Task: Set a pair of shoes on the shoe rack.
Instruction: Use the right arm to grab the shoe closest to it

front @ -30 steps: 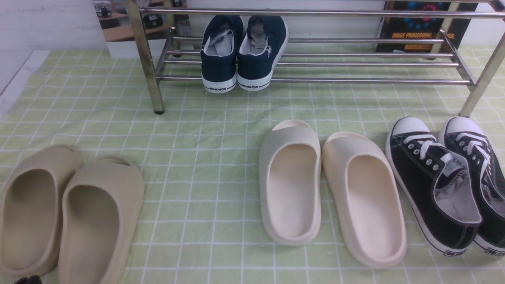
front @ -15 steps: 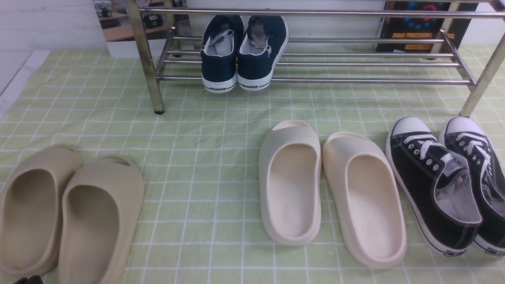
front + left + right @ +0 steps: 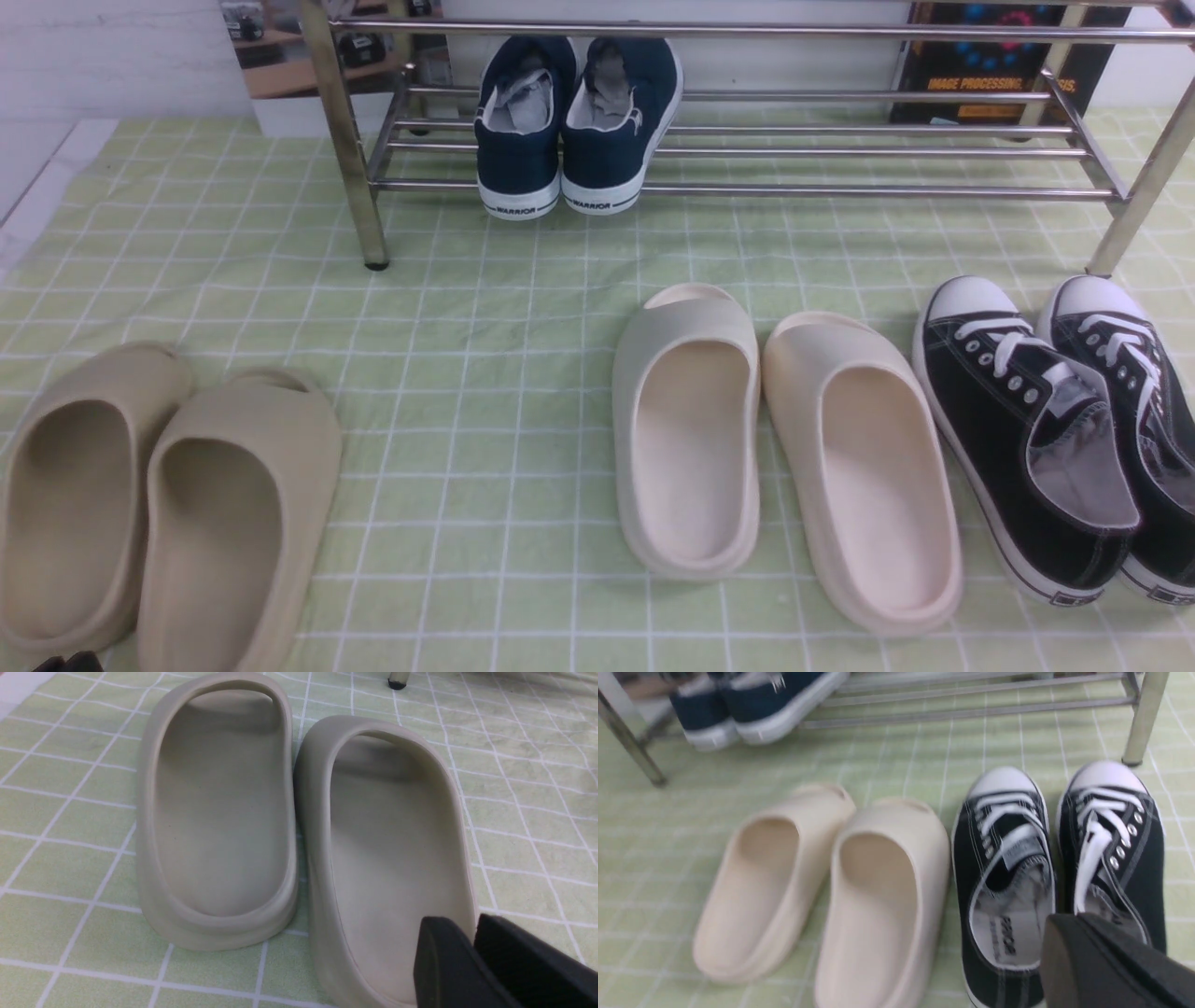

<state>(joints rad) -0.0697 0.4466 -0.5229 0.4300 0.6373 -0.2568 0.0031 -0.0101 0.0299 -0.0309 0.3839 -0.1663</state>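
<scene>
**Inspector:** Movement since the earlier frame?

**Officer:** None found. Every shoe on the bench (image 3: 485,308) lies where it lay.

**Inspector:** Task status?

**Officer:** Not begun, in my judgement. The sneakers (image 3: 1055,429) stand side by side on the bench, toes just before the right leg of the rack (image 3: 747,191), not on it. The rack carries only a navy pair (image 3: 569,131) towards its left end.

**Inspector:** Grippers?

**Officer:** The right gripper (image 3: 1073,926) is closed on nothing, near the sneakers' heels. The left gripper (image 3: 472,933) is narrow and holds nothing, by the beige slides (image 3: 299,826). Whether a gap remains I cannot tell.

**Inspector:** Outstanding?

**Officer:** Everything: grasp, lift and set both sneakers on the rack.
</scene>
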